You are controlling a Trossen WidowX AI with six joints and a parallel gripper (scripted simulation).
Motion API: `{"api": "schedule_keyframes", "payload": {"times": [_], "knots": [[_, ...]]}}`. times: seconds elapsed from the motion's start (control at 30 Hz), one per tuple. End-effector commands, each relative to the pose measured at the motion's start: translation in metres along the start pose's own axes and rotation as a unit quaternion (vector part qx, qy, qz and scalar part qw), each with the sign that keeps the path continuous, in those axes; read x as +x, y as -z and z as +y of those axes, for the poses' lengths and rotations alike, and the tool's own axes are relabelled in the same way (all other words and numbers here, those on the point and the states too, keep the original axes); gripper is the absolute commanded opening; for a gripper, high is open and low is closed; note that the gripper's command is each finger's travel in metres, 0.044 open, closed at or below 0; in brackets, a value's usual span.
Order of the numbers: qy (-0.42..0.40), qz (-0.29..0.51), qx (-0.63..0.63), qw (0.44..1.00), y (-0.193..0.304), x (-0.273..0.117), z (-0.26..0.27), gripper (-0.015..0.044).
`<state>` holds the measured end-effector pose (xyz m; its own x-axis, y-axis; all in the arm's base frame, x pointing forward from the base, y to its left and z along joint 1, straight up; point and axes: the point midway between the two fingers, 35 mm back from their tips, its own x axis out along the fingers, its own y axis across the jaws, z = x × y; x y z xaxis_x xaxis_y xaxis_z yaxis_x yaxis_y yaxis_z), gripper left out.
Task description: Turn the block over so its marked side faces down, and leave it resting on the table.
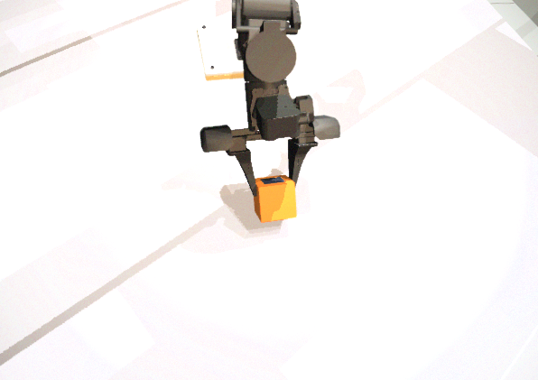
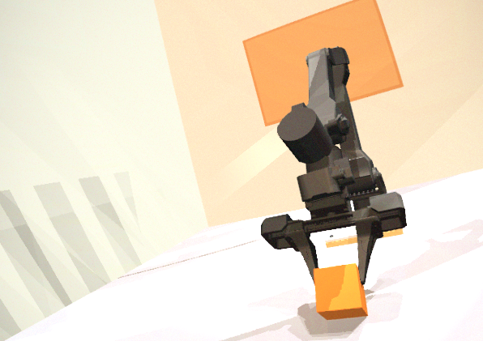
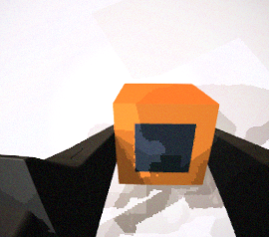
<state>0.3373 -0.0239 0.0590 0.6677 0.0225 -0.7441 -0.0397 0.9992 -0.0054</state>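
Tool (image 1: 273, 187) around block (image 1: 276, 203) (tilted)

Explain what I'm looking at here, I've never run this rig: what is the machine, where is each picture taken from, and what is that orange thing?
The machine is a single jointed robot arm ending in a two-fingered claw. One picture looks down from above, one from a low spot off to the side, and one from a camera on the wrist, looking out between the dark fingers. The orange thing is a block, pinched between the fingers. Its dark blue marked face points back toward the wrist camera, so it is not facing down yet. In the side view the block sits tilted, at or just above the white table. A pale flat plate lies behind the arm.
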Motion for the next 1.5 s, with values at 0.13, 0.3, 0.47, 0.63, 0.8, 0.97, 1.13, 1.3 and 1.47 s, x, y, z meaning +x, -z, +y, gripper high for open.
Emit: {"api": "schedule_keyframes", "payload": {"times": [0.13, 0.3, 0.47, 0.63, 0.8, 0.97, 1.13, 1.3, 1.47], "knots": [[-0.003, -0.055, 0.004, 0.998, 0.007, 0.009, 0.0, 0.0], [-0.003, -0.094, 0.003, 0.996, 0.011, 0.009, 0.0, 0.0], [-0.003, -0.133, 0.002, 0.991, 0.015, 0.006, 0.001, 0.0], [-0.003, -0.166, 0.001, 0.986, 0.019, 0.001, 0.002, 0.0], [-0.003, -0.183, 0.001, 0.983, 0.018, -0.002, 0.002, 0.0], [-0.003, -0.184, 0.001, 0.983, 0.018, -0.002, 0.002, 0.0], [-0.003, -0.184, 0.001, 0.983, 0.018, -0.002, 0.002, 0.0], [-0.003, -0.184, 0.001, 0.983, 0.018, -0.002, 0.002, 0.0052], [-0.003, -0.184, 0.001, 0.983, 0.018, -0.002, 0.002, 0.0184]]}}
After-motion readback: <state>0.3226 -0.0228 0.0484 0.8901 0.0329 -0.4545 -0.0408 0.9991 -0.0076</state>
